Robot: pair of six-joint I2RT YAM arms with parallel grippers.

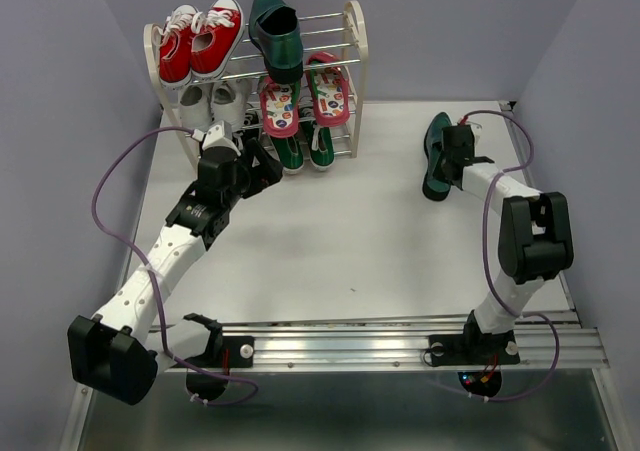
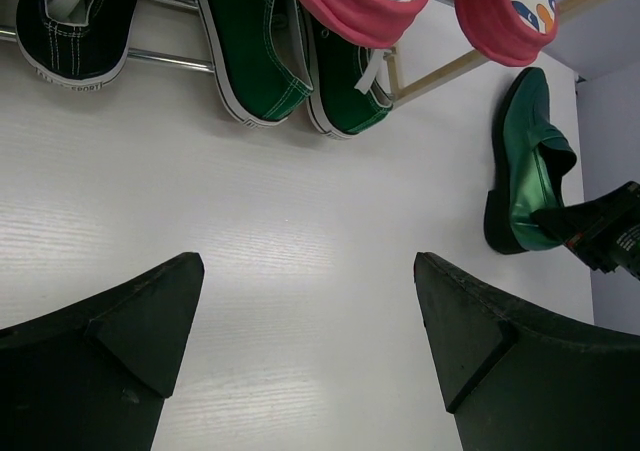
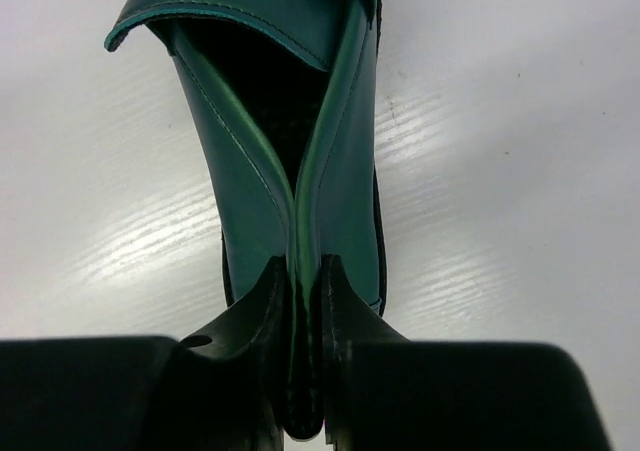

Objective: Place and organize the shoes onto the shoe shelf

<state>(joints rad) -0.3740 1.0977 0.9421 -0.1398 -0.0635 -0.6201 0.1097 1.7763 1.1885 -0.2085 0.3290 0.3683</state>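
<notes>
Right claw [image 3: 300, 283] clamps the teal shoe's [image 3: 250, 231] heel wall, apparently on the worktop [image 1: 350, 231]; left claw [image 2: 308, 266] gapes beside the shelf [image 1: 357, 41].

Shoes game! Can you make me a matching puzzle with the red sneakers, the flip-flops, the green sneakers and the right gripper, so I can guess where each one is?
Things:
1. red sneakers
2. pink flip-flops
3. green sneakers
4. right gripper

Places:
A. bottom tier of the shoe shelf
B. shut on a teal dress shoe lying on the table
C. top tier, left side
D. middle tier

Right pairs: 1-C, 2-D, 3-A, 4-B.
</notes>
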